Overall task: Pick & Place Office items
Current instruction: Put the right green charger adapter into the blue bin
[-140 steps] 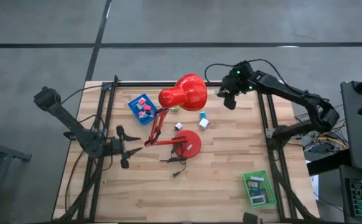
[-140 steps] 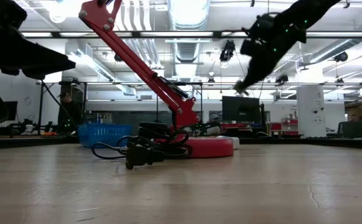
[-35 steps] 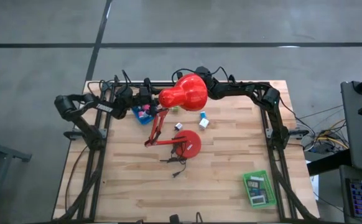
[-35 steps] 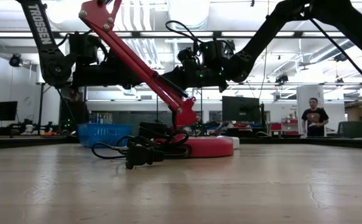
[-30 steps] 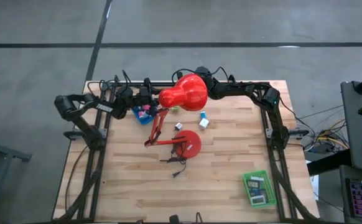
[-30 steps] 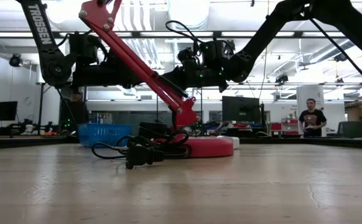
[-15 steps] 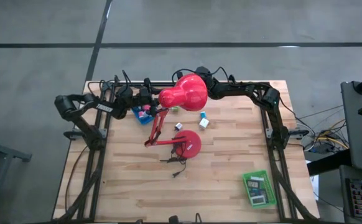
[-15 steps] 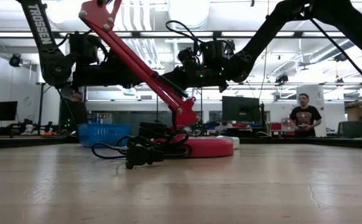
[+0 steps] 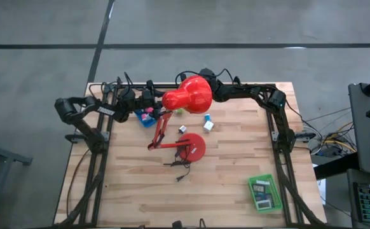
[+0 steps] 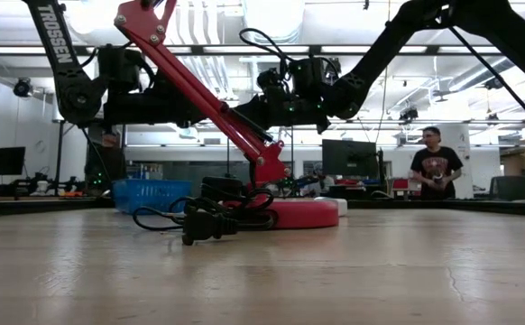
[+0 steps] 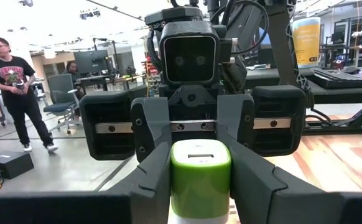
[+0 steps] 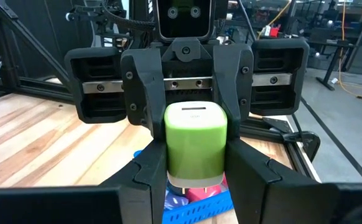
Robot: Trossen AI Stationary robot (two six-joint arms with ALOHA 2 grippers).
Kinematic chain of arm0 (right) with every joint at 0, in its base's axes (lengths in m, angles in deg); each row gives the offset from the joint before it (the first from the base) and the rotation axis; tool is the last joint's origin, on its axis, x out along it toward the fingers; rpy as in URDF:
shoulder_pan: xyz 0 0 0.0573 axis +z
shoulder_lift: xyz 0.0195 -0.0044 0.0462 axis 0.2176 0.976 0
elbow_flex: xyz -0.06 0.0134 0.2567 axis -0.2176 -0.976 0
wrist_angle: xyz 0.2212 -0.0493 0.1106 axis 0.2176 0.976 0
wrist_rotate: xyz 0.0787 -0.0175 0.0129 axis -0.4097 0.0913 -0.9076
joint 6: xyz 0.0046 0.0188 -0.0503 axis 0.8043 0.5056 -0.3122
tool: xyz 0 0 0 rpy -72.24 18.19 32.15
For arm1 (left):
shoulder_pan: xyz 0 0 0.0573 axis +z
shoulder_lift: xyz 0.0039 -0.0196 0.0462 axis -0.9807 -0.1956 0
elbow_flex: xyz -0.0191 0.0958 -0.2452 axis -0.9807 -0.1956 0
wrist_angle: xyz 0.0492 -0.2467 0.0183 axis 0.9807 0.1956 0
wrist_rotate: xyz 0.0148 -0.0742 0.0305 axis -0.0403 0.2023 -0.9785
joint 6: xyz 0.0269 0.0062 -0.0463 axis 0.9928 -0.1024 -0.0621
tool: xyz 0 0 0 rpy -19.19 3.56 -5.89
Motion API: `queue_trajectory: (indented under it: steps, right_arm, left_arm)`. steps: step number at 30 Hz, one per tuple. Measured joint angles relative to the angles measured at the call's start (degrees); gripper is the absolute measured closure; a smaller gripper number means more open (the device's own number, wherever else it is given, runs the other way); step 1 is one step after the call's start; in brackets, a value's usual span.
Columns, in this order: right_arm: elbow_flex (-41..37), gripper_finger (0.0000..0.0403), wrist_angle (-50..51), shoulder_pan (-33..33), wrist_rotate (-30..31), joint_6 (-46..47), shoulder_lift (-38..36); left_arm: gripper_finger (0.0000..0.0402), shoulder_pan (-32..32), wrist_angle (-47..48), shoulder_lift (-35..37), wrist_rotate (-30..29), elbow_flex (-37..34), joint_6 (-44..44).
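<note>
Green-and-white block (image 12: pixel 194 146) sits gripped between both grippers at once: left gripper (image 12: pixel 187 93) and right gripper (image 11: pixel 199 121) face each other above the blue tray (image 9: pixel 144 114). No arm motion over the last second; handover apparently paused. Blue tray holds pink pieces; green tray (image 9: pixel 264 193) holds dark flat rectangles.

Overhead, table-level, two facing wrist cameras close-up.
</note>
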Motion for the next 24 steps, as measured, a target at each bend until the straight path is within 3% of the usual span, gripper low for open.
queue_trajectory:
  steps: [4, 9, 13, 17, 24]
  right_arm:
    - [0.0, 0.0271, 0.0, 0.0, 0.5, 0.6, 0.0]
    - [0.0, 0.0164, 0.2, 0.0, 2.9, 1.0, 0.0]
    - [0.0, 0.0112, 0.4, 0.0, 3.4, 1.0, 0.0]
    - [0.2, 0.0093, 1.5, 0.2, 4.2, 0.9, 0.0]
    - [-0.1, 0.0095, 1.3, 0.7, 2.8, 1.0, -0.8]
  left_arm:
    - [0.0279, 0.0, 0.0, 0.0, 0.0, 0.0, -0.2]
    - [0.0279, 0.0, 0.0, 0.0, 0.0, -0.1, 0.1]
    - [0.0279, 0.0, 0.0, 0.3, 0.1, -0.6, 0.1]
    - [0.0279, -0.1, 0.2, 1.7, 0.0, -1.7, 0.1]
    - [0.0279, 0.4, 2.0, 4.1, -4.4, -4.7, 1.1]
